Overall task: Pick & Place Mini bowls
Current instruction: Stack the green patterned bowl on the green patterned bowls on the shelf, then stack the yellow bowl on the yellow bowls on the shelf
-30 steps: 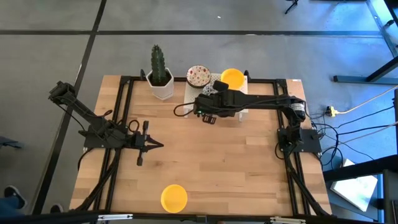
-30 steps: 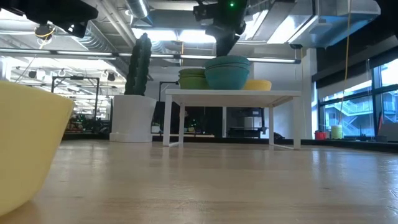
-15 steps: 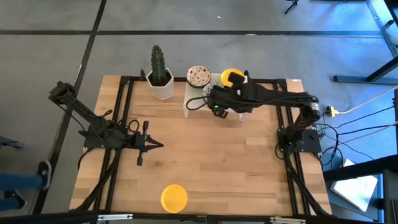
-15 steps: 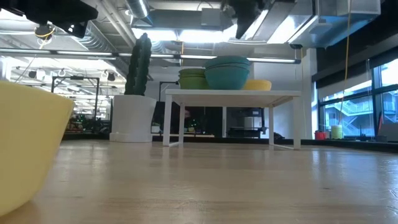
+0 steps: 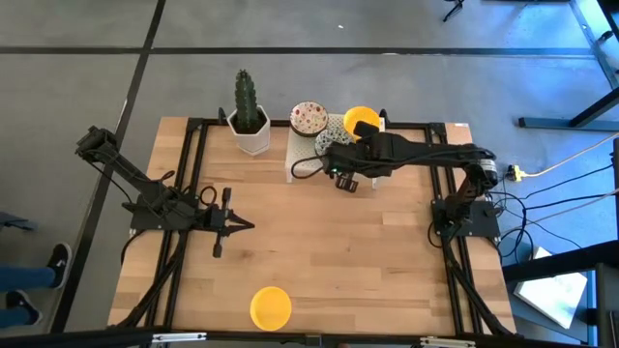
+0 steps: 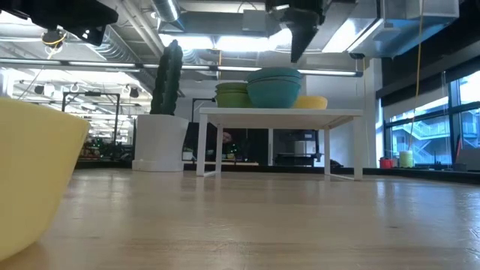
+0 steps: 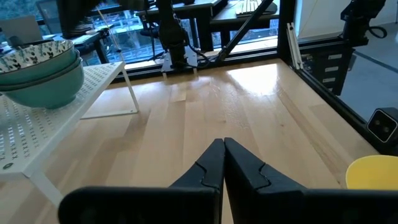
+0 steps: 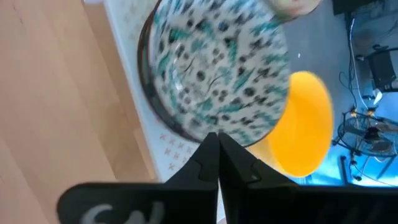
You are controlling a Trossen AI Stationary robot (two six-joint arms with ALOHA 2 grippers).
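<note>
Mini bowls stand on the white rack (image 5: 300, 155) at the table's far edge: a red-specked bowl (image 5: 309, 118), a blue-green patterned bowl (image 8: 214, 68) stacked on others, and a yellow bowl (image 5: 360, 120). Another yellow bowl (image 5: 271, 306) rests on the table near its front edge. My right gripper (image 5: 345, 184) hangs shut in the air above the rack's near edge, just short of the blue-green bowl, with nothing in it. My left gripper (image 5: 250, 225) is shut and waits well above the table's left half.
A cactus in a white pot (image 5: 250, 121) stands left of the rack. Black frame rails (image 5: 193, 193) run along the table's left and right sides. Bare wood (image 5: 338, 251) lies between the rack and the near yellow bowl.
My right gripper has drawn back toward the table's right edge and risen a little, staying shut and above the rack's front. The bowls have not moved.
</note>
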